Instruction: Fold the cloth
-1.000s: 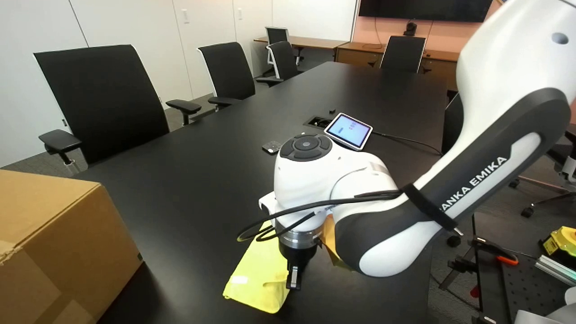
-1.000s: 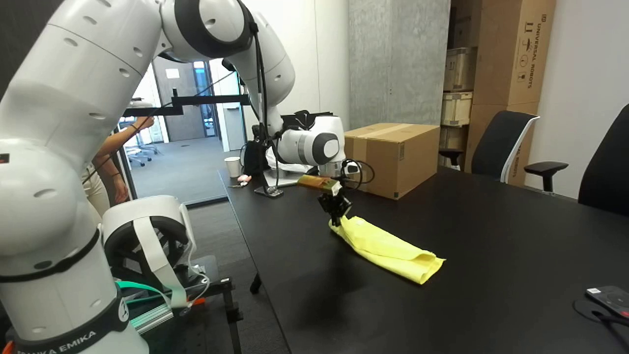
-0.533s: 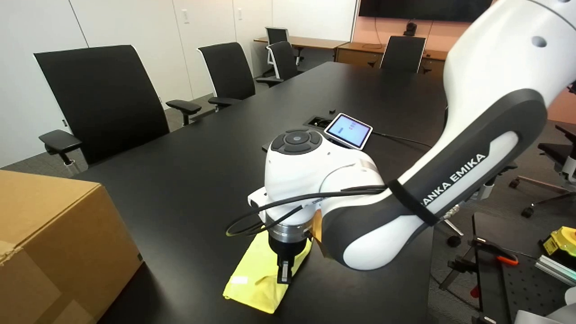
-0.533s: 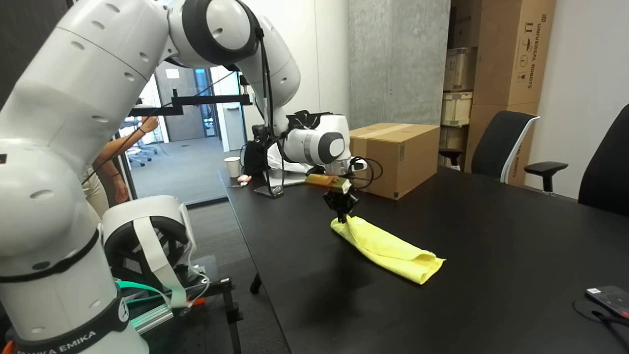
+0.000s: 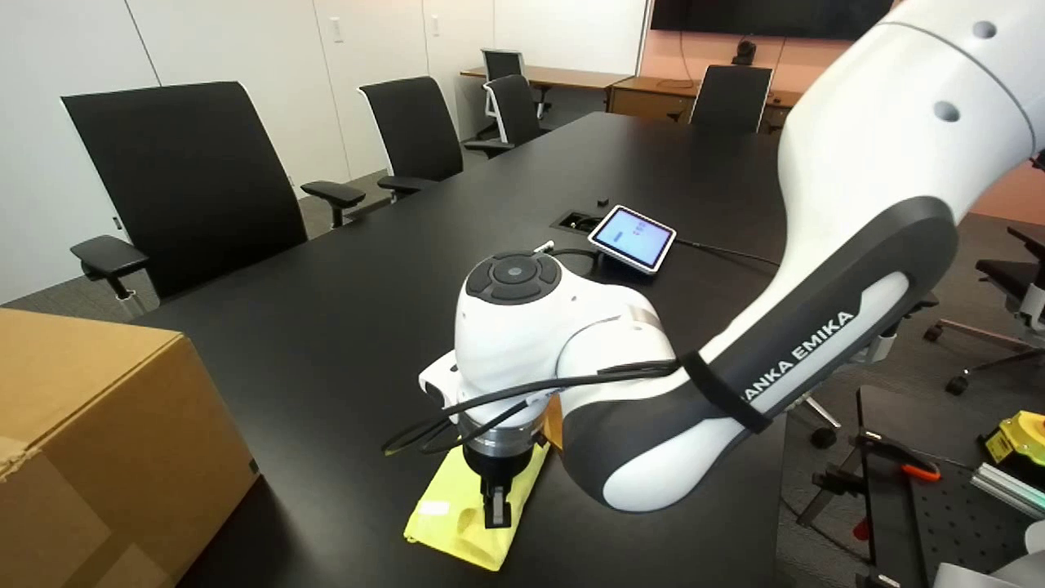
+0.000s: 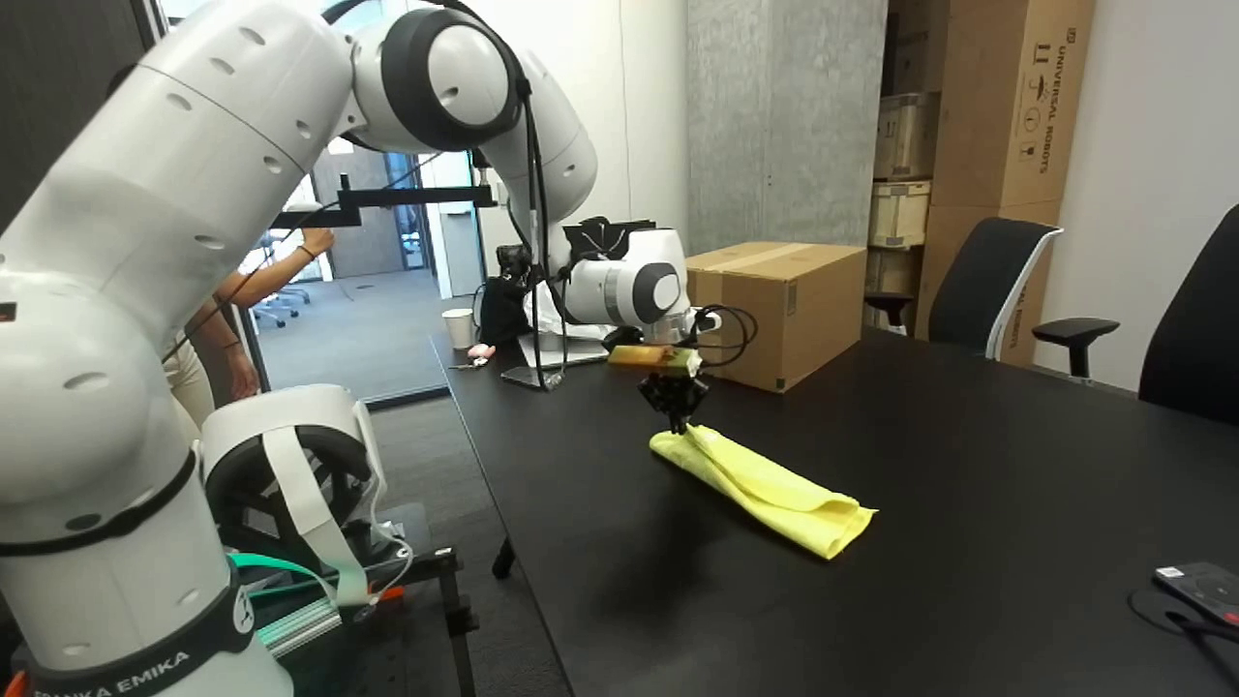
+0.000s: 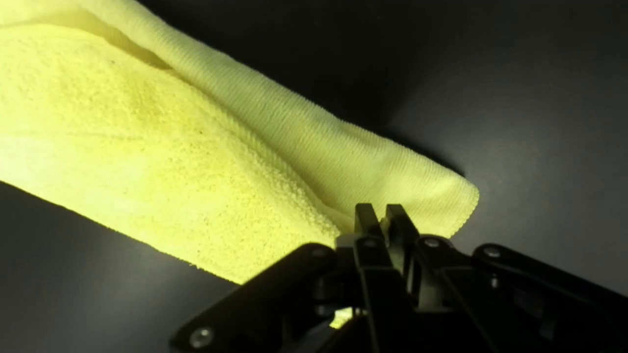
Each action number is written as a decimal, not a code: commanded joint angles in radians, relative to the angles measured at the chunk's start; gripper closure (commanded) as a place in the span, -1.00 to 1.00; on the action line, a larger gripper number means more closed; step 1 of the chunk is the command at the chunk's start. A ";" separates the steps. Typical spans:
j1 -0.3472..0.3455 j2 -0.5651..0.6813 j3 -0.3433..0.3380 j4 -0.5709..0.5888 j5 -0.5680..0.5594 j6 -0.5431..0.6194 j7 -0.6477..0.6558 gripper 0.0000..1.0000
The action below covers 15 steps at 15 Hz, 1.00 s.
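The yellow cloth [image 5: 453,488] lies on the black table as a long folded strip, also seen in an exterior view [image 6: 774,489]. In the wrist view the cloth [image 7: 171,162] shows a fuzzy upper layer lying over a smoother ribbed layer. My gripper [image 5: 497,518] points down over one end of the cloth, and in an exterior view the gripper [image 6: 679,426] meets a raised peak there. In the wrist view the fingertips [image 7: 379,208] are close together with a small pinch of yellow cloth between them. The cloth under the gripper body is hidden.
A cardboard box [image 5: 122,449] stands on the table [image 5: 343,351] beside the cloth. A tablet [image 5: 633,237] with a cable sits farther along it. A white cup [image 6: 459,329] and a dark remote-like device [image 6: 1205,586] are also on the table. A tool cart [image 5: 947,490] stands alongside.
My gripper has moved from the cloth's side edge inward over the cloth, toward the box. The pinched peak of cloth has shifted with it, while the far end has stayed in place.
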State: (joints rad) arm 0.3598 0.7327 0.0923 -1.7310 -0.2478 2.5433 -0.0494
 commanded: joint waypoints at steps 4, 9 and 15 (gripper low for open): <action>-0.006 0.082 0.039 0.171 0.002 -0.025 -0.056 0.76; -0.010 0.120 0.074 0.236 0.023 -0.018 -0.073 0.76; 0.006 0.193 0.077 0.313 0.009 -0.039 -0.101 0.76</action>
State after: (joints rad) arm 0.3594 0.8630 0.1643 -1.5123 -0.2464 2.5340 -0.1165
